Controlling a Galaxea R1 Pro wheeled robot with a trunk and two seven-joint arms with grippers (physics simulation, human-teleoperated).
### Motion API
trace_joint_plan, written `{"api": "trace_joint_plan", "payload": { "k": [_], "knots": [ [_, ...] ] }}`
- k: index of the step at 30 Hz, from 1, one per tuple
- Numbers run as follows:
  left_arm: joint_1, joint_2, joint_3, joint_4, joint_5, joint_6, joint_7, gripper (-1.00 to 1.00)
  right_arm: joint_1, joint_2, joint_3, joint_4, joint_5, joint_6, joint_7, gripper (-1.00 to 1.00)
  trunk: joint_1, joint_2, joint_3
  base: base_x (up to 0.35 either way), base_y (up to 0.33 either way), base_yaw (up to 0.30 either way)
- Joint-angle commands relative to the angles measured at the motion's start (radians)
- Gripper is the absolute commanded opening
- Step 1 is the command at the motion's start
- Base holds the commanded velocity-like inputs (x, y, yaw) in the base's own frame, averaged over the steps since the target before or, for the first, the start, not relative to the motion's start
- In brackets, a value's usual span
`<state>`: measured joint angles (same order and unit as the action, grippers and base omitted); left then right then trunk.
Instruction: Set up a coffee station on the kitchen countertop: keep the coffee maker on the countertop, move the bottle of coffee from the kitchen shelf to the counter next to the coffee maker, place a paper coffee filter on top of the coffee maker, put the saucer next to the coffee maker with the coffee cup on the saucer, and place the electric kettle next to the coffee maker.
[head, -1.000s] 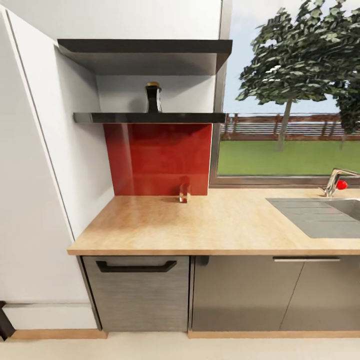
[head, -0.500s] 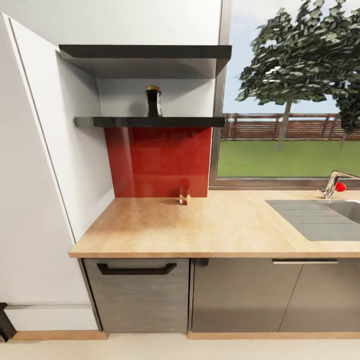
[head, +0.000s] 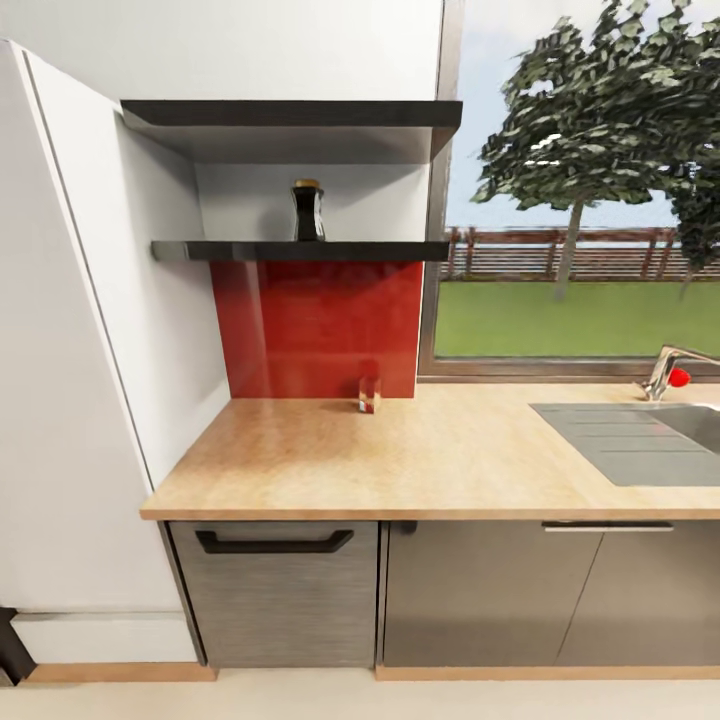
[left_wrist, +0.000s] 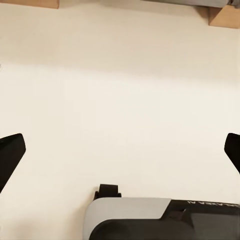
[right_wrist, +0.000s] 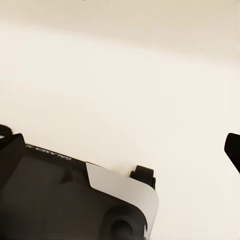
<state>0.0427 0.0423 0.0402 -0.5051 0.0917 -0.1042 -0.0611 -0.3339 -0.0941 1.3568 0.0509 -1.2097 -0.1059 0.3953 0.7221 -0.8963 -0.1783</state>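
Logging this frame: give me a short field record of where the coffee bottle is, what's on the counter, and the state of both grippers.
bottle of coffee: upright on the lower kitchen shelf, near its middle
kitchen countertop: one small red-and-clear item against the red backsplash; too small to identify
sink: set into the counter at the right, tap behind it
left gripper: open, holding nothing, pale floor beneath
right gripper: open, holding nothing, pale floor beneath
task progress: bottle not yet moved
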Motion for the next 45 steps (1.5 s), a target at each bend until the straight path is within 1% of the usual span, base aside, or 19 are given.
{"api": "trace_joint_plan", "payload": {
  "k": [1, 37, 45],
  "knots": [
    [0.000, 0.000, 0.002, -0.001, 0.010, 0.000, -0.006, 1.00, -0.001, 0.001, 0.008, 0.003, -0.008, -0.003, 0.007, 1.00, -0.004, 0.006, 0.002, 0.000, 0.000, 0.000],
    [0.000, -0.001, 0.003, -0.001, 0.010, -0.001, -0.006, 1.00, 0.000, 0.001, 0.010, 0.003, -0.008, -0.003, 0.001, 1.00, -0.142, 0.258, 0.115, 0.000, 0.000, 0.000],
    [0.000, 0.001, 0.014, -0.002, 0.011, -0.004, -0.004, 1.00, -0.001, 0.001, 0.009, 0.003, -0.008, -0.001, -0.001, 1.00, -0.172, 0.314, 0.140, 0.000, 0.000, 0.000]
  ]
}}
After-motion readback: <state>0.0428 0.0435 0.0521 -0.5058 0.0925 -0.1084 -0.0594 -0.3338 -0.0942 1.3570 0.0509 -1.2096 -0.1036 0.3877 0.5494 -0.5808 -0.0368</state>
